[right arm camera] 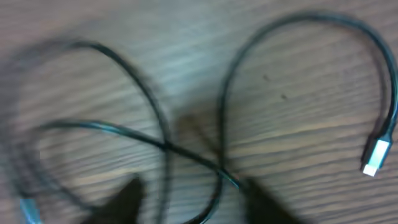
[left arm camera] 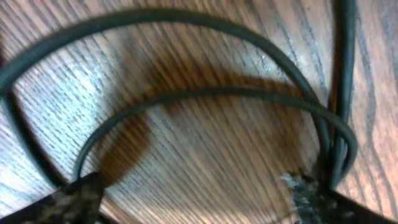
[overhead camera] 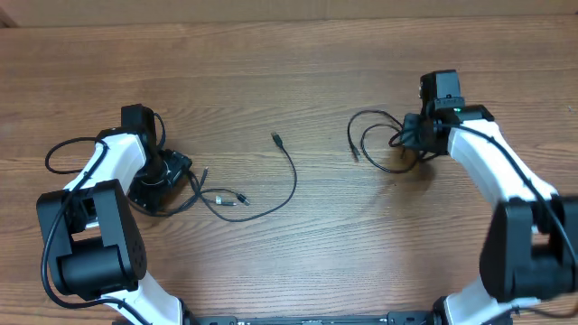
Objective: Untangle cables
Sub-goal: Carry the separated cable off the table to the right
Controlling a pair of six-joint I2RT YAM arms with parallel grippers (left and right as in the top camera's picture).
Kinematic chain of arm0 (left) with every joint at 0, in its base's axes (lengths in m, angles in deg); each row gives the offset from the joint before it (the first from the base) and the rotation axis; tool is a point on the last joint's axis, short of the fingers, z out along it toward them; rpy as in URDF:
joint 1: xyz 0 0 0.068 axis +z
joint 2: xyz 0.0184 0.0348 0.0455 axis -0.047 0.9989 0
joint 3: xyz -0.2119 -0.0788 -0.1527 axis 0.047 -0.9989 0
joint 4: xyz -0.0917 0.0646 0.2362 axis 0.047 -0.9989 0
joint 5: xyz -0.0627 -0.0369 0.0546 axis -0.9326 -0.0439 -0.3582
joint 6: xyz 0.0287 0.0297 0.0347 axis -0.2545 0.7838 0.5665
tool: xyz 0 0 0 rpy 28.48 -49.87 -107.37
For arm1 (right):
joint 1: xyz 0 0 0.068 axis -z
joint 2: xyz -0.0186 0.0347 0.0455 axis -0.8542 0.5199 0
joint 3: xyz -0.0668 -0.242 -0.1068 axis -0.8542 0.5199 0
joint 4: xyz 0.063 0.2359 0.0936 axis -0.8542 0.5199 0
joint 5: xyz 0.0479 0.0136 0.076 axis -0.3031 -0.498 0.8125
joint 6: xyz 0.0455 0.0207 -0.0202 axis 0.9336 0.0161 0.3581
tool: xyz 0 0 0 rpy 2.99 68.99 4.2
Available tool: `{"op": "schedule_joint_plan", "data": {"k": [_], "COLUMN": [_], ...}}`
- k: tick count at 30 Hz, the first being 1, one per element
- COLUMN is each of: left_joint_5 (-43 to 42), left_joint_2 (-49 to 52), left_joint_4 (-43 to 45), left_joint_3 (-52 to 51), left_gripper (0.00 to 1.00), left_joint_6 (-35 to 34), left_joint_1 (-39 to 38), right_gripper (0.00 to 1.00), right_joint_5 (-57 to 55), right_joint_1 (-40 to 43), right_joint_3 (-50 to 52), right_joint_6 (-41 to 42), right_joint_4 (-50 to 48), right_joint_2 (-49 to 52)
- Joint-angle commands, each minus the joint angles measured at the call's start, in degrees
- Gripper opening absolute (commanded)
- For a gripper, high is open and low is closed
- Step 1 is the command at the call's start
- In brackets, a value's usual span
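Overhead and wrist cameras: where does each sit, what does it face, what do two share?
Overhead: above the brown wooden table, looking down; white-and-black left arm and right arm show.
Left wrist: close over the left thin black cable; fingertips show.
Right wrist: close over the right thin black cable; blurred fingertips show.
Shared: overhead sees both cables.

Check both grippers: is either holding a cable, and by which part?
Neither appears to. The left gripper stands open over the left cable; the right gripper looks parted above the right cable, though that view is blurred.
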Motion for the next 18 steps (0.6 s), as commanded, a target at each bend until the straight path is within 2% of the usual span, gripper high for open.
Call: {"op": "schedule_joint_plan", "data": {"k": [1, 2, 3, 8, 12, 18], "left_joint_5": [2.0, 2.0, 2.1, 2.0, 2.1, 2.1], "left_joint_2": [5.2, 5.2, 5.2, 5.2, 5.2, 5.2], "left_joint_4": [0.0, 0.0, 0.1, 0.8, 1.7, 4.7], "left_joint_3": [-3.7, -3.7, -3.7, -3.7, -3.7, -3.7], "left_gripper": [1.00, 0.99, 0.99, 1.00, 0.99, 0.99], "left_joint_6": [0.5, 0.5, 0.5, 0.5, 0.5, 0.5], "left_joint_1": [-0.2, -0.2, -0.2, -0.2, -0.2, -0.2], "right_gripper": [0.84, 0.98, 1.00, 1.00, 1.00, 1.00], "right_joint_5": [-3.0, -3.0, -3.0, 0.9, 10.4, 5.0], "right_joint_1": [1.6, 2.2, 2.7, 4.9, 5.0, 5.0], "right_joint_3": [0.0, 0.0, 0.0, 0.0, 0.0, 0.1], "right_joint_6": [1.2, 1.2, 1.2, 0.3, -8.2, -9.9], "right_joint_4": [-0.1, -0.1, -0.2, -2.6, -5.2, -9.6], "right_joint_2": [2.6, 3.1, 3.5, 3.9, 3.9, 6.3]}}
